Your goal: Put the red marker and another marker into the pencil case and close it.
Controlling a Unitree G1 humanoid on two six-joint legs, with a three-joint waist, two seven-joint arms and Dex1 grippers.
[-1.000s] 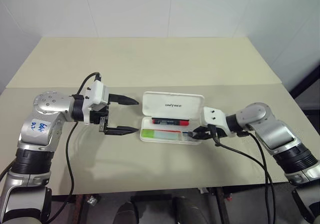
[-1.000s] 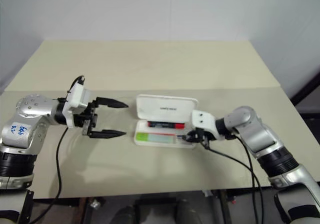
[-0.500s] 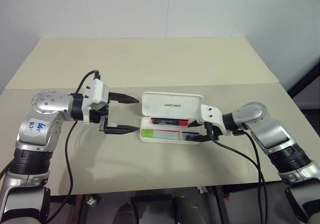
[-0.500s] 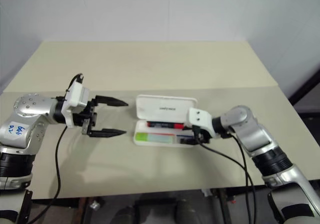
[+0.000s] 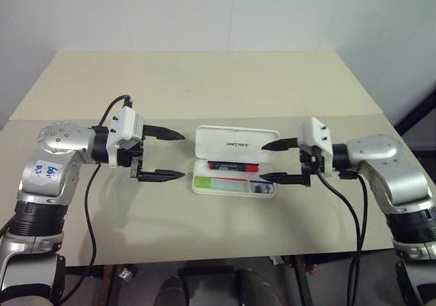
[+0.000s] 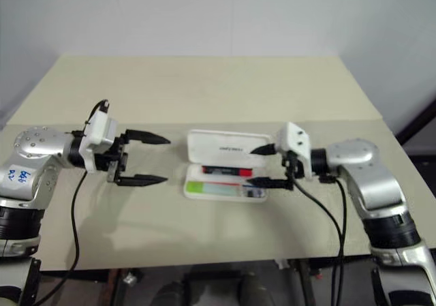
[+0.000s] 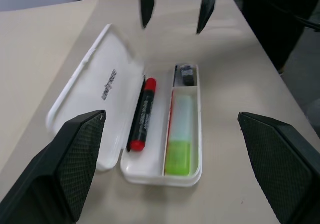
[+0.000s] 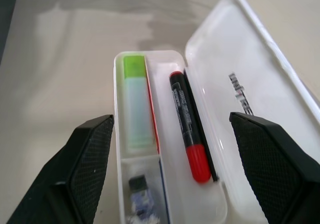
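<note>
- Two markers are seen lying inside the pencil case, which rests open on the table between the two hands.
- The red marker is laid lengthwise in the tray's far compartment, next to the hinge, with its red cap end pointing toward the robot's right.
- Another marker, pale mint green with a lime cap, is laid in the near compartment, parallel to the red marker and separated from it by a thin divider; its cap is turned toward the robot's left.
- A small dark object, too unclear to be identified, is seen in the small end compartment beyond the green marker's uncapped end.
- The lid is tilted back from the hinge, its inner face with dark logo text turned upward; the case is not closed.
- The left hand is held just beside the case's left end, clear of it, with its two black fingers spread wide and nothing between them.
- The right hand is held at the case's right end, its fingers spread wide and empty; the lower finger is seen over the tray's right edge, but contact cannot be determined.
- Both hands are pointed toward each other across the case.
</note>
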